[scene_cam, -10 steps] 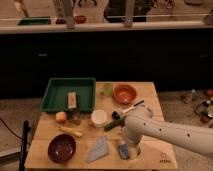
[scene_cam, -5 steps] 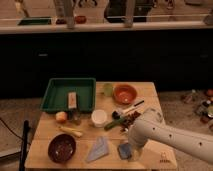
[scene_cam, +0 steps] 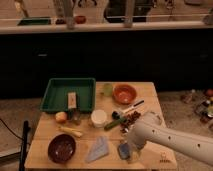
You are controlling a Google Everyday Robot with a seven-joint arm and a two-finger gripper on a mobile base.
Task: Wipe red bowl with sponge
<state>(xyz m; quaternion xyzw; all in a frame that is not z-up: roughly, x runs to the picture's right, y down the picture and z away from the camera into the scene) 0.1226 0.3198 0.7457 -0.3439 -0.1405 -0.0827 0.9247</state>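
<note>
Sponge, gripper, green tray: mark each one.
sponge (scene_cam: 122, 150), camera view, its blue-grey top.
gripper (scene_cam: 131, 146), camera view, its tip beside the sponge.
green tray (scene_cam: 56, 97), camera view, bare floor, left part.

The arm (scene_cam: 170, 140) is a smooth white tube, swelling into a rounded, bulbous joint. Its darker, greyish claw (scene_cam: 126, 149) is near the worktop's (scene_cam: 148, 98) front edge, right of centre.

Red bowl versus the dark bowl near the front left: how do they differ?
The red bowl is bright orange-red; the dark bowl is deep maroon. The red bowl sits at the back, right of the green tray; the dark bowl sits at the front left corner, left of the grey cloth. Both are round, upright and untouched: the pincer is down at the sponge, by the front edge.
</note>
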